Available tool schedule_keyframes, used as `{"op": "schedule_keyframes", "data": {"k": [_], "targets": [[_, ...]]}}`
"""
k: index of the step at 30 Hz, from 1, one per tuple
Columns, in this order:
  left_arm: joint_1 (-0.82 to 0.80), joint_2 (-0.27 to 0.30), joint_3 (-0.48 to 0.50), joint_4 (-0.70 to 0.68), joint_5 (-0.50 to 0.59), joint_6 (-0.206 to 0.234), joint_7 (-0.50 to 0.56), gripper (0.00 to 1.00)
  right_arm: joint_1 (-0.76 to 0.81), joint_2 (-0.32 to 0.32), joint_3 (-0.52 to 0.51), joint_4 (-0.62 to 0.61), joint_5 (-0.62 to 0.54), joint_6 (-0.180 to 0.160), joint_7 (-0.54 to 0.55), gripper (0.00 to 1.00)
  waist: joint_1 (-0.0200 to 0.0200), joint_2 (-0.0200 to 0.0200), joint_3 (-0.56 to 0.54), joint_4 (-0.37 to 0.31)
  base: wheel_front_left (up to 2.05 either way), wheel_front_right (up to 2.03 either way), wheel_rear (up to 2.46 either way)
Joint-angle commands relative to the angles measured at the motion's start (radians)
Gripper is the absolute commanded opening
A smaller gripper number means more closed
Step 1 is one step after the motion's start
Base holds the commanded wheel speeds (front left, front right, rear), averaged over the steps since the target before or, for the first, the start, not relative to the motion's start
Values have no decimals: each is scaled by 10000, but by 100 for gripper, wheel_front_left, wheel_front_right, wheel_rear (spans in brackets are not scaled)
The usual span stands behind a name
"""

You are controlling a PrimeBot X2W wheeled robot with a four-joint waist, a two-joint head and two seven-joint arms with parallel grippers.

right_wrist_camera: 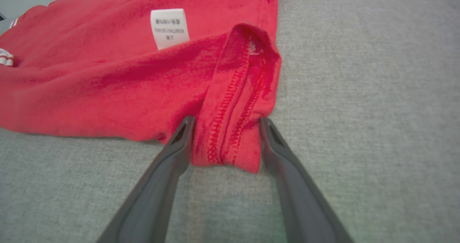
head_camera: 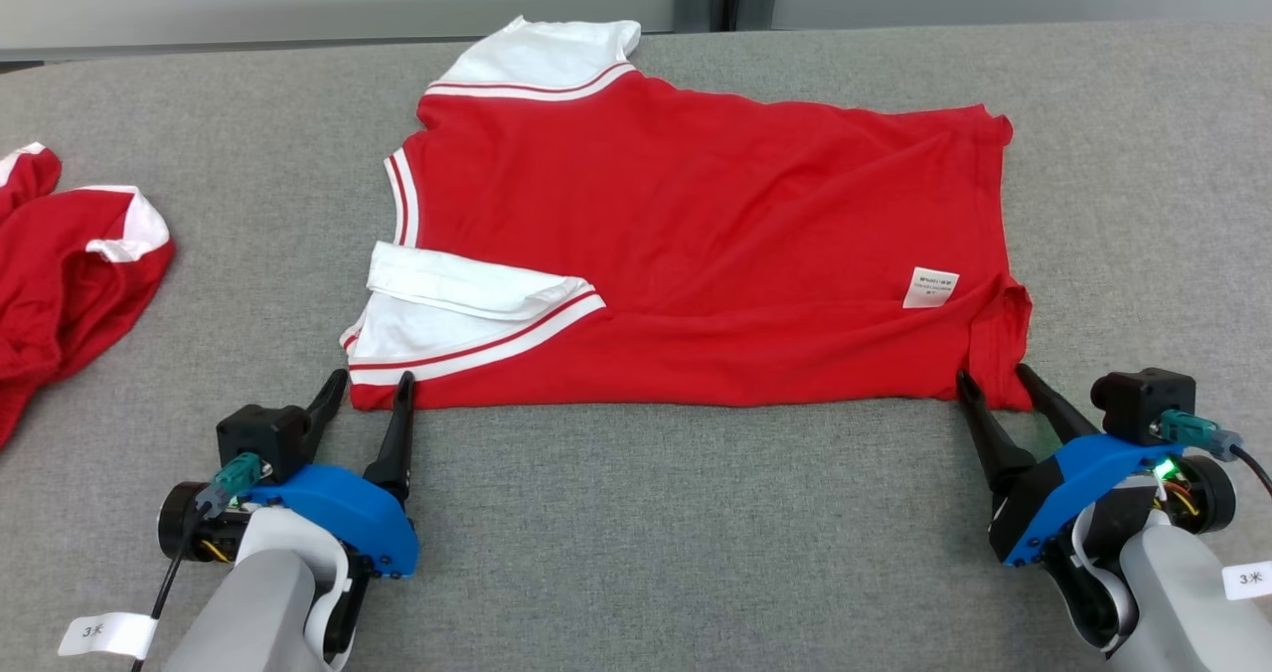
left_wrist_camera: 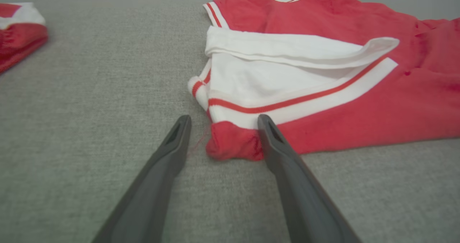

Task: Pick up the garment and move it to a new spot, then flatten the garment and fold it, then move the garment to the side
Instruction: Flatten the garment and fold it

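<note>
The garment (head_camera: 696, 254), a red short-sleeved shirt with white striped sleeves, lies sideways across the middle of the grey tabletop (head_camera: 636, 533). Its neck end is to the left and its hem to the right, and one white sleeve (head_camera: 467, 299) is turned in on top at the near left. It looks light, thin and wholly limp, so I judge it will sag and crease wherever it is not supported, and drag a little on the cloth-like surface rather than slide. The best holds seem to be the two near corners. The left end effector (head_camera: 372, 378) is released, its fingers spread to either side of the bunched red corner (left_wrist_camera: 233, 146) just below the sleeve. The right end effector (head_camera: 992, 372) is likewise released, its fingers flanking the turned-up, double-stitched hem corner (right_wrist_camera: 233, 128), close beside a white care label (head_camera: 931, 287). That thicker hem should pinch securely, but the left bunch is looser and may slip. Taking both corners together would keep the near edge taut. A second red garment (head_camera: 70, 274) lies well apart at the far left.
</note>
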State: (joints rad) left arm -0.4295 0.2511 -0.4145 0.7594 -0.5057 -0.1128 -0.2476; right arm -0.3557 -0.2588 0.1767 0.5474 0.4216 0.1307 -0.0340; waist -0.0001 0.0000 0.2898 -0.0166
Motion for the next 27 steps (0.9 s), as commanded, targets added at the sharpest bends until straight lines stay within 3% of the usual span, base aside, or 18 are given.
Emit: {"op": "schedule_keyframes", "data": {"k": [1,2,5,12,17,27], "targets": [[-79,-40,-67,99,-44,-44,71,100,-101,21,53,84,60,1,-67,31,1,0,-22,15,0,0,0],[-122,-77,-76,206,-116,-73,65,63,-149,34,111,167,108,1,-112,0,1,0,-51,24,0,0,0],[-261,-165,-118,489,-256,-103,15,0,-277,32,208,414,265,1,-392,0,1,0,-195,38,0,0,0],[-111,-182,-168,595,-492,-178,-133,0,-84,22,420,674,631,1,-1107,0,1,0,-695,13,0,0,0],[589,-104,96,-134,-552,-167,-183,0,575,-159,535,354,932,1,-1380,0,1,0,-1249,56,0,0,0],[3560,-262,574,-2995,-381,642,-186,0,2824,-512,-108,-1647,852,1,-818,0,1,0,-1759,210,0,0,0]]}}
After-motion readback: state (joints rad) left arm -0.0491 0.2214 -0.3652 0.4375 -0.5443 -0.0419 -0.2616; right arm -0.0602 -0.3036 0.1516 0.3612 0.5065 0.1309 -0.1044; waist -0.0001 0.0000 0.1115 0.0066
